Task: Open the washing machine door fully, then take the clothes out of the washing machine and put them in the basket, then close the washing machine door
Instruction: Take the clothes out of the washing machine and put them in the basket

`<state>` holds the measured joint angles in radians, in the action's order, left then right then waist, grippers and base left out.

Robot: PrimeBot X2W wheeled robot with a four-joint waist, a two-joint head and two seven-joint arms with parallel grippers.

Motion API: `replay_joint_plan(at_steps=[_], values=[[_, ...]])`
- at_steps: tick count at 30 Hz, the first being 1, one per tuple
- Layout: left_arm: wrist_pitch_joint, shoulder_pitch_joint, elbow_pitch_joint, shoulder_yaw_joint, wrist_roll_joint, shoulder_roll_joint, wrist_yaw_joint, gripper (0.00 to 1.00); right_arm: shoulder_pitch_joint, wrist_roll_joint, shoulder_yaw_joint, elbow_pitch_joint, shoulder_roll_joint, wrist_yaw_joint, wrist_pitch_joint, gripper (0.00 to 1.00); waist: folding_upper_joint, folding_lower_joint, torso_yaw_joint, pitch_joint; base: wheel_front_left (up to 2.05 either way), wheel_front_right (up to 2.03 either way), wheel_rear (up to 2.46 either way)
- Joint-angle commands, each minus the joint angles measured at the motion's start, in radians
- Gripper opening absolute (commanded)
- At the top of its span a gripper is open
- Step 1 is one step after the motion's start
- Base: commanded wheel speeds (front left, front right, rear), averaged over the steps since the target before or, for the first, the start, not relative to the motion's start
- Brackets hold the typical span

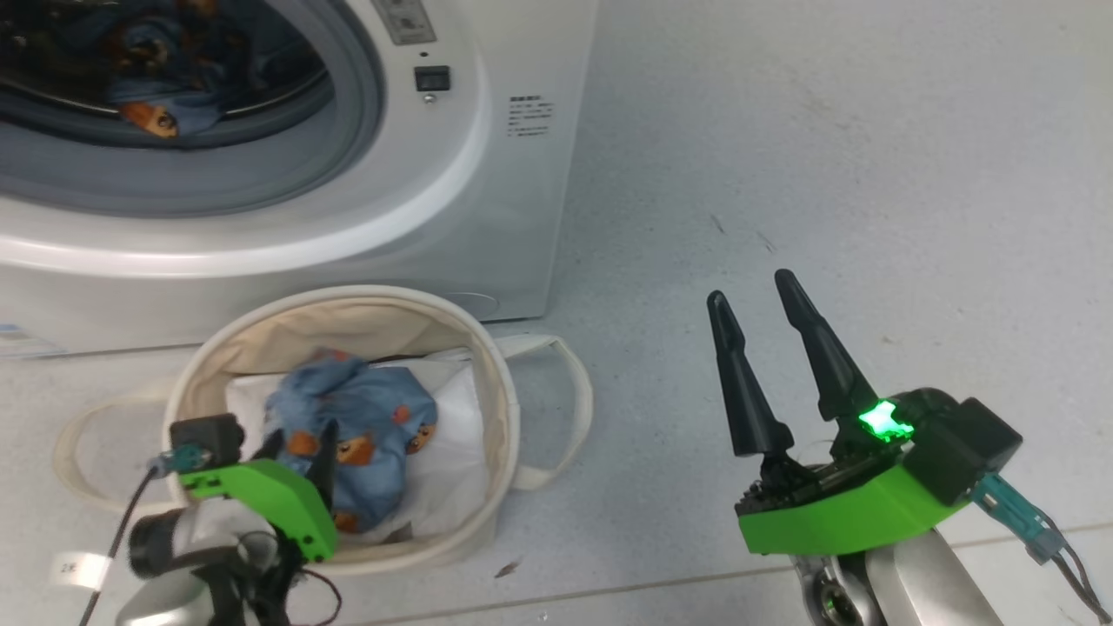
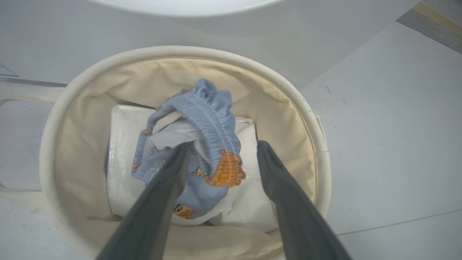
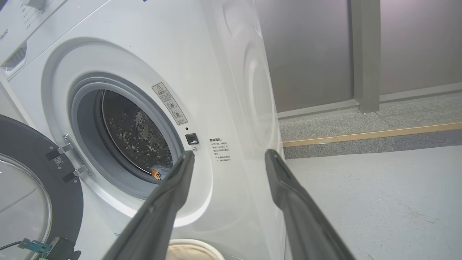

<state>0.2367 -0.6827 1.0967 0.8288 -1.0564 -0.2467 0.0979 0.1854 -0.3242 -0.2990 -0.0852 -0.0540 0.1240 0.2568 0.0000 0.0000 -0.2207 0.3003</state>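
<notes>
Washer (image 3: 223, 72) front: warning-triangle sticker (image 3: 169, 104) at the drum's (image 3: 133, 133) 2 o'clock; printed lines (image 3: 221, 150) at 4 o'clock, illegible.

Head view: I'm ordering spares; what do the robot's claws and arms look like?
The left claw and right claw each have two tapered black fingers on a green mount, a black block, a teal plug with dark cable, and a pale silvery forearm. A green light glows on the right one.
</notes>
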Motion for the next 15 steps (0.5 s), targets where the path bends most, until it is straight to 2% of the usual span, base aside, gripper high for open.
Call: replay_joint_plan(at_steps=[1,5,11,15], values=[[0.01,-0.051,0.054,-0.046,-0.017,-0.013,0.003,1.0,0.022,0.006,-0.021,-0.035,0.004,0.007,0.005,1.0,0.0,0.0,-0.021,0.012,0.0,0.0,0.0],[-0.029,-0.058,0.132,-0.028,-0.007,-0.001,-0.003,1.0,0.023,0.003,-0.021,-0.035,0.004,0.007,0.005,1.0,0.0,0.0,-0.028,0.011,0.0,0.0,0.0],[-0.07,-0.071,0.176,-0.003,0.013,0.008,-0.048,1.0,0.021,0.004,-0.017,-0.025,0.004,0.007,0.005,1.0,0.0,0.0,0.005,-0.007,0.0,0.0,0.0],[0.009,-0.104,0.147,-0.006,0.031,0.01,-0.013,1.0,0.024,0.003,-0.021,-0.017,0.004,0.007,0.005,1.0,0.0,0.0,0.036,-0.026,0.0,0.0,0.0]])
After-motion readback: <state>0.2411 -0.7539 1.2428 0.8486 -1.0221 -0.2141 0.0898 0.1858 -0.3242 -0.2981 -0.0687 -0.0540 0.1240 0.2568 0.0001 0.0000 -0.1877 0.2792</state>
